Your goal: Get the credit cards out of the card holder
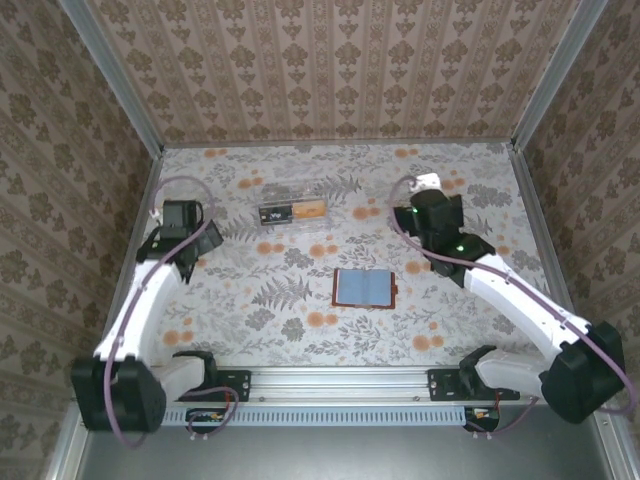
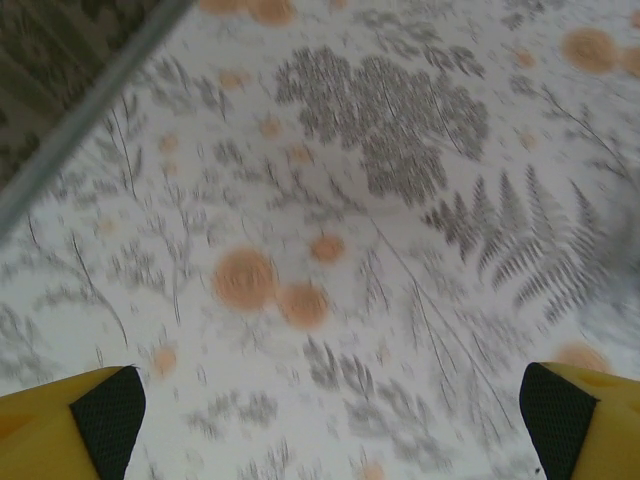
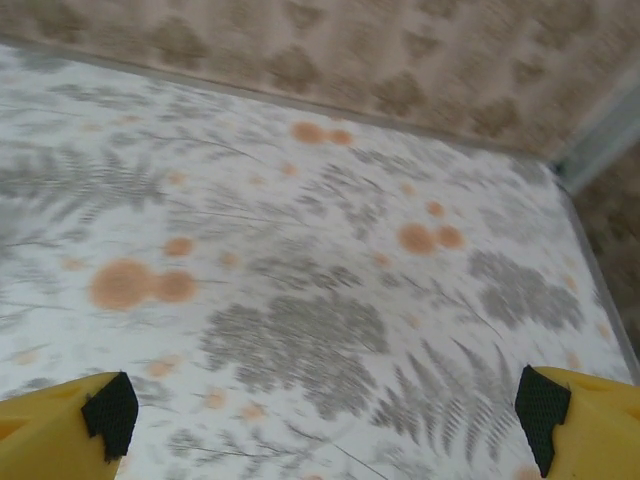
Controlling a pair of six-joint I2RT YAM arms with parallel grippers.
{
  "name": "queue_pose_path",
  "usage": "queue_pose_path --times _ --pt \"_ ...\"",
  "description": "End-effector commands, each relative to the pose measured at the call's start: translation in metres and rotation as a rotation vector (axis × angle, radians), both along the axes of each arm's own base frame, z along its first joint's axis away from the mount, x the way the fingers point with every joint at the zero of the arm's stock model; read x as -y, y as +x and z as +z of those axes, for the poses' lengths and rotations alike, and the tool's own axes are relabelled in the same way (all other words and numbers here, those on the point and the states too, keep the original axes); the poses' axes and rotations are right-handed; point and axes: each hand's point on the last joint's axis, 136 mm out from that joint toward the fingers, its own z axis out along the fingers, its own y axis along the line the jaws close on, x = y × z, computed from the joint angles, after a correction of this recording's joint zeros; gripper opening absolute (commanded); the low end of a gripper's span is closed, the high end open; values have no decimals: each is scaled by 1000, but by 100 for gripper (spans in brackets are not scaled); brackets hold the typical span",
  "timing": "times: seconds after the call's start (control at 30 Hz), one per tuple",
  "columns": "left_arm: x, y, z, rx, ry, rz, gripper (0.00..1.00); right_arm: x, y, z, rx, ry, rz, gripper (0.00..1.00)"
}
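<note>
The card holder (image 1: 365, 288) lies open and flat on the table's middle, blue-grey lining up inside a brown rim. A dark grey and an orange-tan credit card (image 1: 311, 211) lie side by side in the clear box (image 1: 292, 215) farther back. My left gripper (image 1: 195, 232) (image 2: 330, 430) hovers at the left side near the wall, open with nothing between its yellow fingers (image 2: 60, 425). My right gripper (image 1: 432, 200) (image 3: 325, 425) is at the back right, beyond the card holder, also open over bare tablecloth, yellow fingers (image 3: 590, 420) wide apart.
A floral cloth (image 1: 300, 320) covers the table, walled on three sides by patterned panels with metal corner posts (image 1: 110, 70). The left wall's metal edge (image 2: 90, 110) runs close to the left gripper. The far right corner (image 3: 590, 150) lies ahead of the right gripper.
</note>
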Motion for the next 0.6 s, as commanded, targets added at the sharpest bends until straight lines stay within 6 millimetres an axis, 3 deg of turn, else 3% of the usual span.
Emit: queue_pose_path --times 0.0,0.13,0.23,0.3,0.43,0.57 --pt "-37 33 6 9 240 55 100 32 -5 -18 47 -1 -105 100" --pt "-63 43 -24 54 322 99 100 64 -3 -55 54 39 -187 100" --pt "-64 49 -50 105 272 54 100 92 4 -81 66 70 -271 100" --pt "-58 58 -56 152 275 -5 100 103 11 -94 71 118 -294 100" --pt "-57 58 -49 320 265 20 100 106 30 -101 118 123 -263 100" --pt "-34 62 -47 432 285 -100 100 98 37 -107 174 152 -176 100"
